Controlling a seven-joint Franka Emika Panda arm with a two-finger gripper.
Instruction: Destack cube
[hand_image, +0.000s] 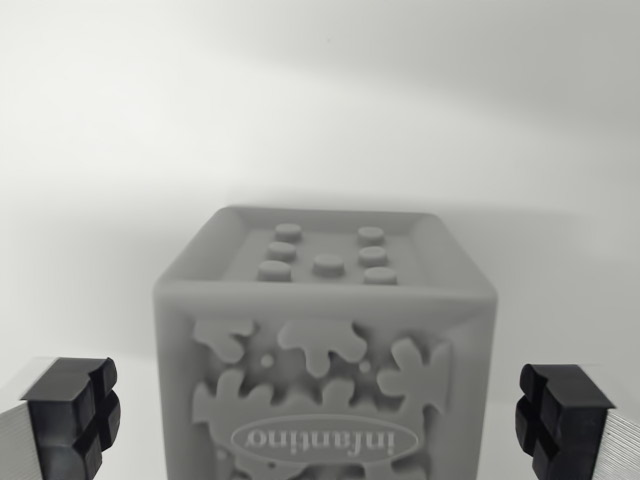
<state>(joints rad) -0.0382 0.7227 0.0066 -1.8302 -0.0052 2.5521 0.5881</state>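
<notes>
One cube (325, 350) fills the middle of the wrist view. It is gray and looks soft, like a baby's toy block. Its top has seven small round bumps, and the side facing the camera has splat shapes and an oval with a word on it, seen upside down. The bottom of the cube runs off the lower edge, so I cannot tell what it sits on or if another block is under it.

Two black fingertips (72, 415) show low down, one at the wrist view's left and one at the wrist view's right. The gripper (318, 415) is spread wide, wider than the cube. Each tip stands just beside a side of the cube with a gap between. They hold nothing.

I think the jaws are lined up this way so the cube sits right between them, ready for a squeeze. The hold looks like it would land on the flat sides, which seems a good spot.

Behind it all is a plain white surface (320, 110) with nothing else on it.
</notes>
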